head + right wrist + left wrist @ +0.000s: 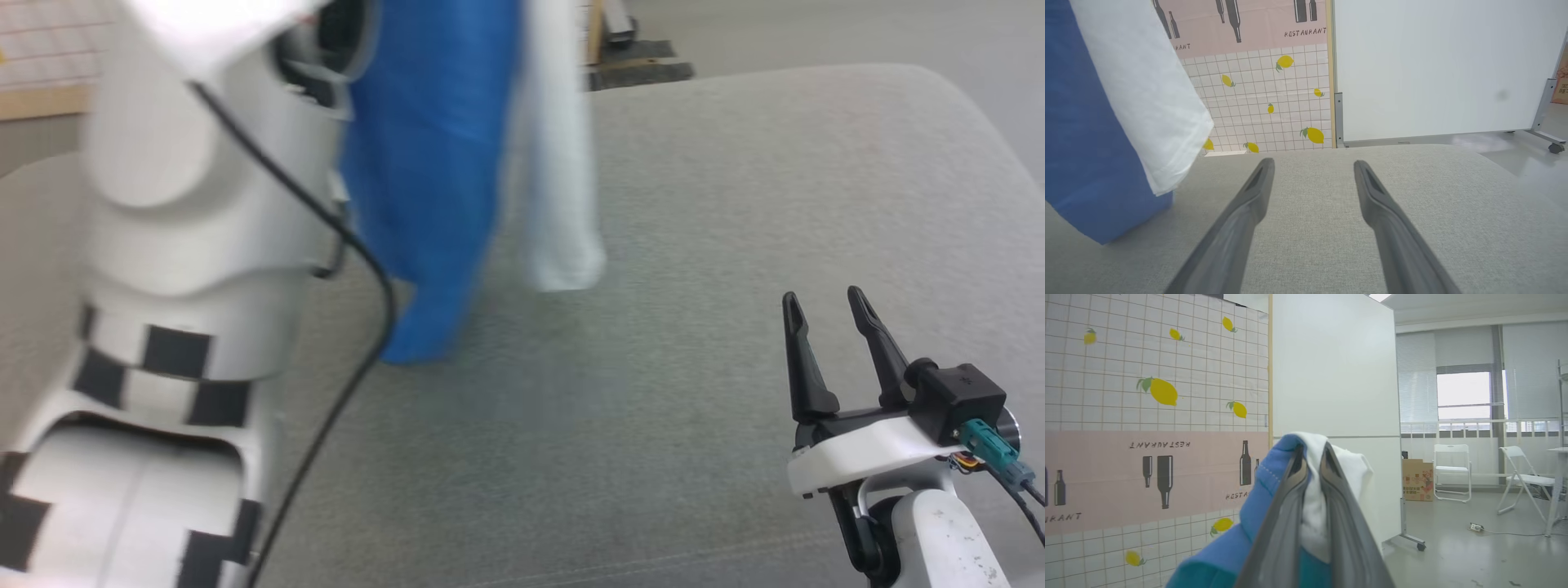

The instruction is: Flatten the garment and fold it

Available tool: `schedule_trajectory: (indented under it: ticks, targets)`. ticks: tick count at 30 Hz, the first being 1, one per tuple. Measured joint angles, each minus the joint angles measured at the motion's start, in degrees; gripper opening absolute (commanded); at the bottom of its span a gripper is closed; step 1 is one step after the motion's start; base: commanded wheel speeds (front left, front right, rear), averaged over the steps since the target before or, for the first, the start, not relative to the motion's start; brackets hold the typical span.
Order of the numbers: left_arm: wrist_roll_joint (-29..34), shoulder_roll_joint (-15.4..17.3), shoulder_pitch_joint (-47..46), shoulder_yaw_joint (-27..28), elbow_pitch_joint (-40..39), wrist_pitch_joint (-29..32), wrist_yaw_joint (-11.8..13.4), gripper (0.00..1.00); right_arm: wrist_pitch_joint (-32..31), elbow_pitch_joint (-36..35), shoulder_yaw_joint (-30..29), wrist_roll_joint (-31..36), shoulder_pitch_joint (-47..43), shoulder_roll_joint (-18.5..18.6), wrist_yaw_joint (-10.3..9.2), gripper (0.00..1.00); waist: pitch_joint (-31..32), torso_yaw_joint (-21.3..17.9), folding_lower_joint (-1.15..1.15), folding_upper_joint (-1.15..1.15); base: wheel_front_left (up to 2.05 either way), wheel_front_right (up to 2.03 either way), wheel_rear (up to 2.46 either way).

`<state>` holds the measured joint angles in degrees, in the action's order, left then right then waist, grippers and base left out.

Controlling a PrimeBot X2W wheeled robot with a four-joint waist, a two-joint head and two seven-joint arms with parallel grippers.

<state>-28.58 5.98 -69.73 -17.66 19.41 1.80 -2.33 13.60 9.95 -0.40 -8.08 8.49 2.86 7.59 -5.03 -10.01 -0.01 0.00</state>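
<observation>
Dark grey fingers of the left gripper [1312,451] stand almost together, clamped on a bunched fold of the garment [1257,522], with white cloth squeezed between them and blue cloth draped over the outer side. From that grip the garment hangs in a long bundle, blue on the left and white on the right, above the far left part of the grey fabric surface [735,204]. The head view is blurred there, so I cannot tell whether the lowest blue end touches the surface. The pale left forearm [188,204] and its black cable [359,245] rise just beside the cloth. The right gripper [822,296] sits near the surface's near right corner, fingers spread wide and holding nothing, well apart from the garment.
</observation>
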Motion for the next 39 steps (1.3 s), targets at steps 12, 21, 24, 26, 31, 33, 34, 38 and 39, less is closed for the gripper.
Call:
schedule_trajectory:
  ticks: [12,21,24,26,31,33,34,38,39]
  targets:
    - [-3.50,-2.91,18.33,-13.01,16.70,6.04,0.11,0.00,-0.47,-0.54,1.15,-0.44,0.01,0.01,0.00,1.00,-2.54,-4.75,0.00,0.00,0.00,0.00,0.00]
    - [-6.06,-3.05,29.42,-19.50,29.28,18.08,0.76,0.85,-0.62,-0.65,0.53,-0.47,-0.01,0.07,0.00,1.00,-3.80,-5.44,0.00,0.00,0.00,0.00,0.00]
    - [-6.41,-3.12,29.54,-18.71,28.25,14.54,1.83,1.00,-0.99,-0.87,0.54,-0.46,-0.01,0.03,0.00,1.00,-3.69,-4.50,0.00,0.00,0.00,0.00,0.00]
    - [-6.67,-3.14,29.56,-17.30,26.53,9.76,2.68,1.00,-1.01,-0.96,0.49,-0.41,-0.01,0.04,0.00,1.00,-3.59,-3.79,0.00,0.00,0.00,0.00,0.00]
    - [-6.65,-2.22,30.02,-13.61,19.40,-7.17,3.27,1.00,-1.62,-1.72,0.01,0.41,-0.27,0.02,0.00,1.00,-3.18,-1.51,0.00,0.00,0.00,0.00,0.00]
    - [-6.15,-1.15,30.96,-11.96,16.71,-12.74,4.19,1.00,-2.09,-2.04,-0.35,0.81,-0.42,0.03,0.00,1.00,-2.98,-0.52,0.00,0.00,0.00,0.00,0.00]
    - [-5.99,-0.35,31.76,-10.94,15.22,-14.50,4.66,1.00,-2.31,-2.32,-0.54,1.00,-0.49,0.03,0.00,1.00,-2.86,0.04,0.00,0.00,0.00,0.00,0.00]
    - [-4.22,3.42,36.91,-6.80,8.21,-16.34,5.95,1.00,-3.09,-3.47,-0.88,1.10,-0.91,0.02,0.00,1.00,-2.37,2.12,0.01,0.00,0.00,0.00,0.00]
    - [-3.52,4.11,38.37,-5.66,6.05,-16.35,6.11,1.00,-3.26,-3.66,-0.93,1.11,-1.10,0.02,0.00,1.00,-2.28,2.54,0.01,0.00,0.00,0.00,0.00]
